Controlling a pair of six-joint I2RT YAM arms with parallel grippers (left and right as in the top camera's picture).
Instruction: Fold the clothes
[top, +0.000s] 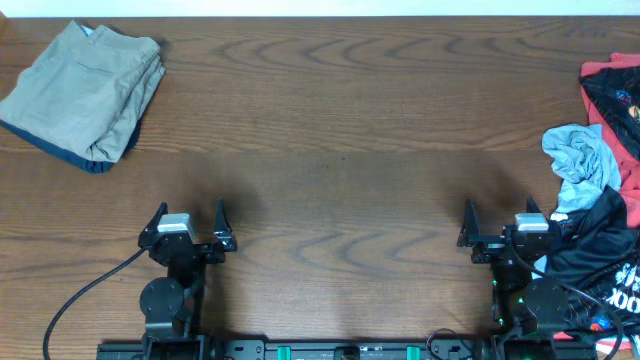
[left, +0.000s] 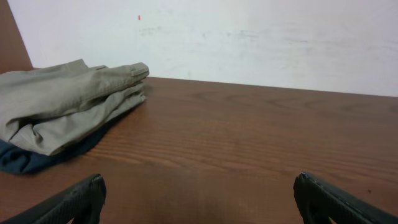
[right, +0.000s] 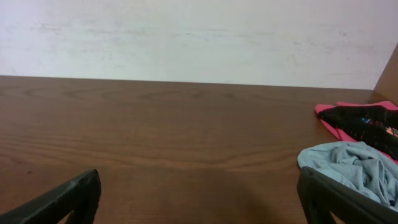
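Note:
A heap of unfolded clothes lies at the table's right edge: a black jersey with white lettering (top: 605, 255), a pale blue-grey garment (top: 583, 162) on top, and a red and black garment (top: 615, 90) behind. The blue-grey garment (right: 351, 167) and the red one (right: 357, 119) also show in the right wrist view. My right gripper (top: 497, 222) is open and empty, just left of the heap. My left gripper (top: 189, 222) is open and empty near the front left. Both sets of fingers hover over bare wood (left: 199, 199) (right: 199, 199).
A folded khaki garment (top: 85, 88) lies on a dark blue one at the far left corner; it also shows in the left wrist view (left: 62, 102). A white wall runs behind the table's far edge. Cables trail from the arm bases at the front.

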